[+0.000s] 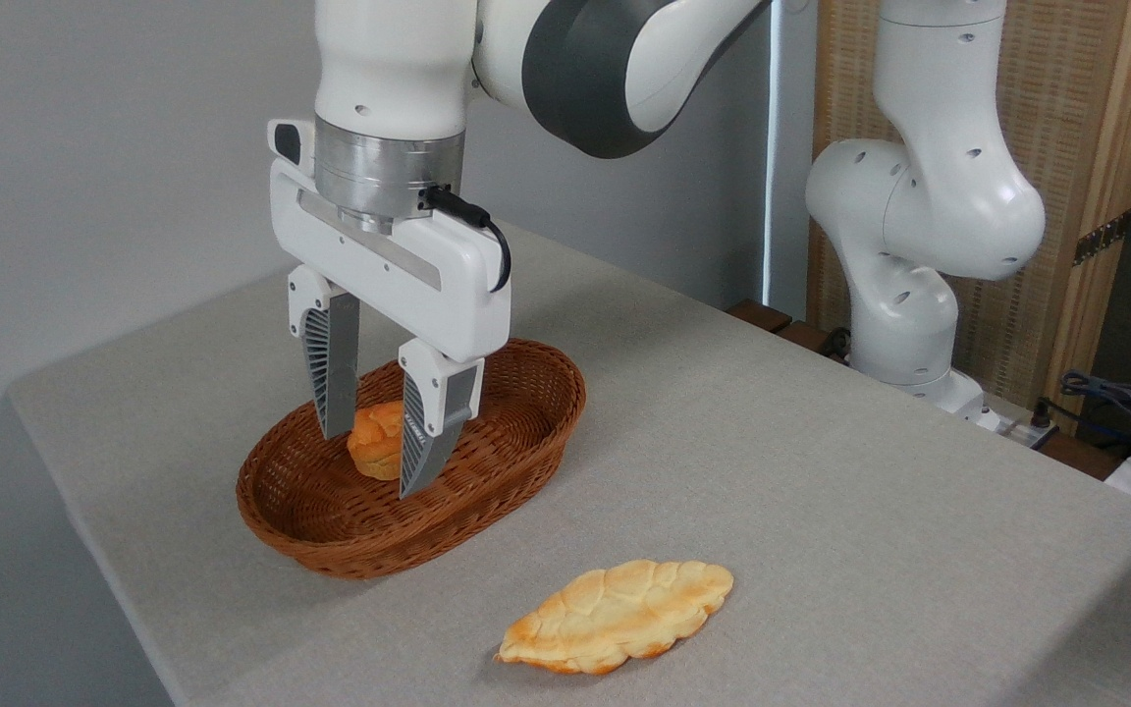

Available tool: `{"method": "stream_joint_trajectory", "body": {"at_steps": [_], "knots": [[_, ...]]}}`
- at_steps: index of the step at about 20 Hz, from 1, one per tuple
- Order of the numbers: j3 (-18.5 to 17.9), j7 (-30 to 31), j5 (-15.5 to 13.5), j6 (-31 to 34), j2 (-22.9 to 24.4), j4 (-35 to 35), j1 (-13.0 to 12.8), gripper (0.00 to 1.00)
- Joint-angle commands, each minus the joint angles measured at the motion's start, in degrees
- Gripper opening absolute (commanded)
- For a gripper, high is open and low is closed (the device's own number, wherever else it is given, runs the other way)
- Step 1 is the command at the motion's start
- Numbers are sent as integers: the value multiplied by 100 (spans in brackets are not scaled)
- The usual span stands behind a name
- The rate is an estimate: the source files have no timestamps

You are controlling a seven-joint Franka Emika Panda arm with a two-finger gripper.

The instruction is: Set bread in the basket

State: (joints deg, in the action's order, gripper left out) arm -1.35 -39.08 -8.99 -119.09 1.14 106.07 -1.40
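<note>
A robot hand (pixel 378 460) hangs above a wicker basket (pixel 487 491) while a flat leaf-shaped pastry (pixel 617 616) lies outside it on the grey counter (pixel 821 471).

The basket, an oval of reddish-brown cane, sits toward the counter's left end. The hand's 2 ribbed grey fingers (pixel 330 373) point straight down toward it, spread wide apart, with a small golden bun (pixel 376 440) below them; the fingers do not press on the bun. The bun sits low in the basket, near its middle. The leaf-shaped pastry, pale gold with browner edges and a cracked top, rests flat on the counter in front of the basket and to its right, apart from the rim and untouched by the hand. Behind the basket and far to its right, the white arm's base (pixel 919 295) rises at the counter's edge.
</note>
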Motion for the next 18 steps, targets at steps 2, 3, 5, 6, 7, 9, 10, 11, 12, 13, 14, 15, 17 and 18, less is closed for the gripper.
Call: {"method": "stream_joint_trajectory", "body": {"at_steps": [2, 3, 5, 6, 7, 9, 10, 11, 12, 13, 14, 15, 17, 18], "knots": [[-85, 6, 29, -1, 141, -25, -19, 100], [-85, 6, 29, 8, 159, -16, -19, 100], [-102, 6, 29, 8, 176, 54, 8, 100], [-111, 6, 29, 8, 176, 72, 16, 100], [-215, -3, 29, 8, 176, 124, 16, 100], [-365, -282, 38, 8, 211, 317, 16, 100], [-401, -441, 38, 8, 255, 379, 16, 100], [-540, -790, 38, 8, 351, 519, 16, 100], [-716, -1125, 38, 17, 422, 633, 16, 100], [-839, -1520, 38, 78, 457, 730, 16, 100], [-927, -1915, 38, 235, 458, 792, 16, 100], [-963, -2102, 38, 306, 458, 810, 16, 100], [-1095, -2550, 64, 360, 458, 933, 16, 100], [-1208, -2839, 82, 377, 458, 1029, 16, 100]]}}
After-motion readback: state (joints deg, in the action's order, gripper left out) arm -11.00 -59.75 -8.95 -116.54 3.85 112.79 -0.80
